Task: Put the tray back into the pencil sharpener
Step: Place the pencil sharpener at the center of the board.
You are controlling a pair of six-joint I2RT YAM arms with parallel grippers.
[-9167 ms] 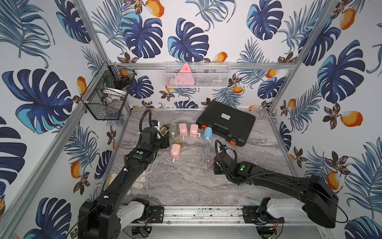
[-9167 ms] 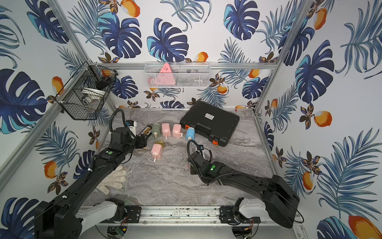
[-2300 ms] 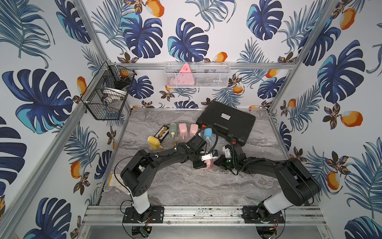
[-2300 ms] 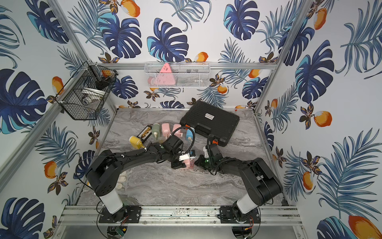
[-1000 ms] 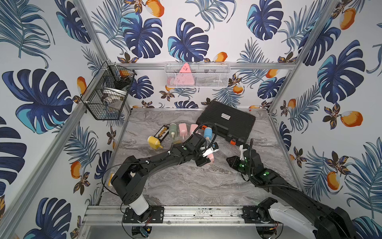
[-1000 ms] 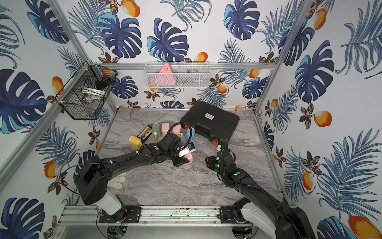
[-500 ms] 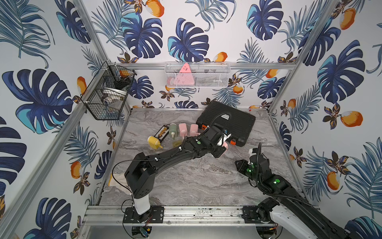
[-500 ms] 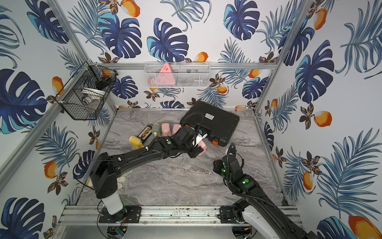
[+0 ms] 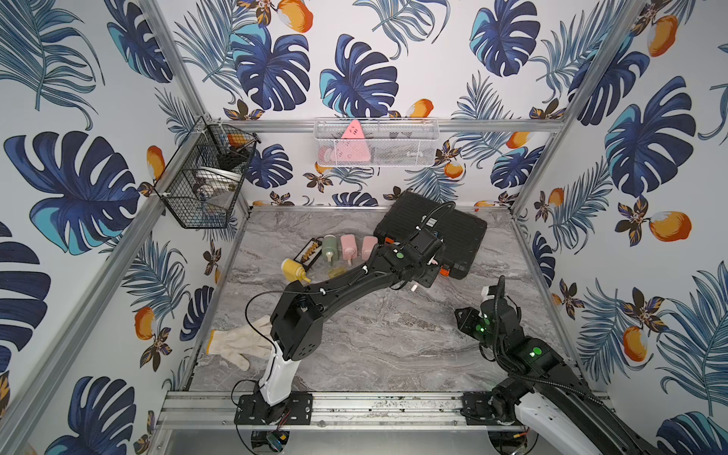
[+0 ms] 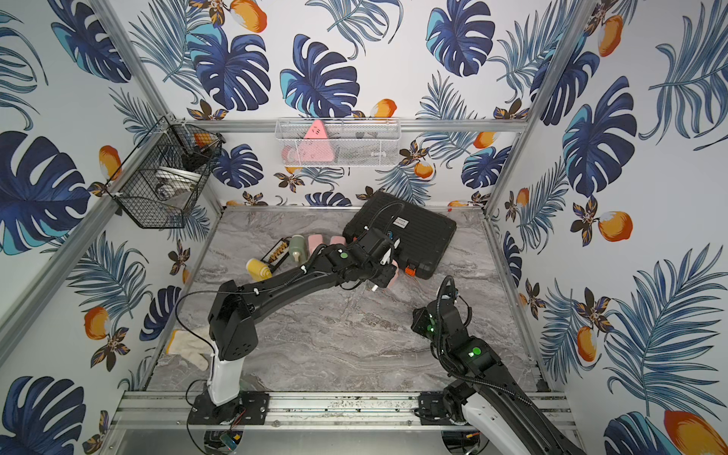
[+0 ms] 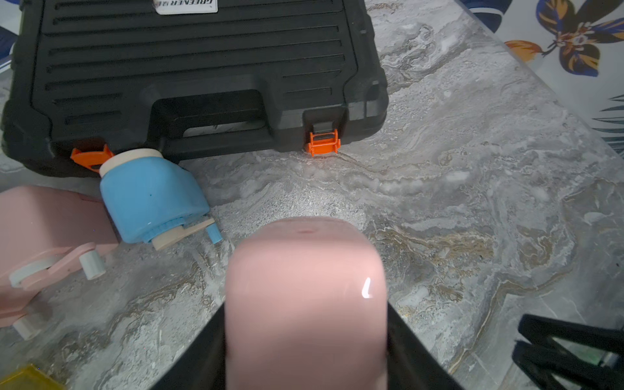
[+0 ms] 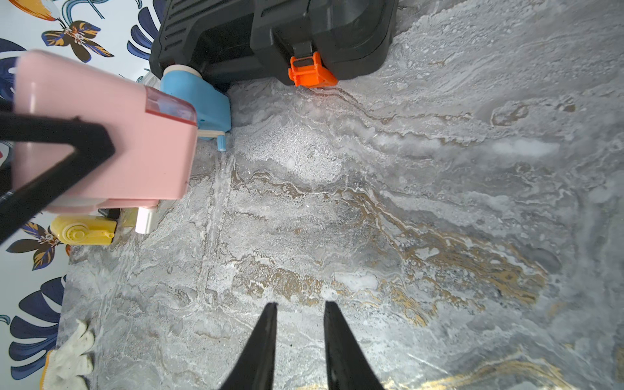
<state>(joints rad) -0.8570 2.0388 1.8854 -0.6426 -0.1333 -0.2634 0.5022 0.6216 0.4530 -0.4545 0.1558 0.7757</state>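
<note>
Currently my left gripper (image 11: 305, 324) is clamped on the pink pencil sharpener (image 11: 305, 270), one black finger pressed to each side of its body. In both top views the sharpener sits at the end of the outstretched left arm, just in front of the black case (image 9: 453, 232).

Tray: in the right wrist view, the tray (image 12: 170, 109) shows as a translucent insert at one corner of the pink body, flush with its outline. I cannot see what, if anything, is inside it.

My right gripper (image 12: 300, 305) hangs over bare table (image 9: 374, 335), well apart from the sharpener. Its fingers stand a narrow gap apart with nothing between them.

Containers inspected:
- Black case: lid down, two orange latches visible on its front edge. Contents hidden.
- Black wire basket (image 9: 205, 185) on the side wall: holds a white round item and some darker things that I cannot identify.
- White mesh basket (image 9: 376, 143) on the back wall: holds a pink triangular piece (image 9: 352, 143) standing above the rim, with smaller items too faint to name.

Other items: a blue sharpener (image 11: 152, 199) lies against the case front. A green sharpener (image 9: 330, 248) and a yellow sharpener (image 9: 293, 270) lie further along the table. A white glove (image 9: 240, 344) lies near the left arm's base.
</note>
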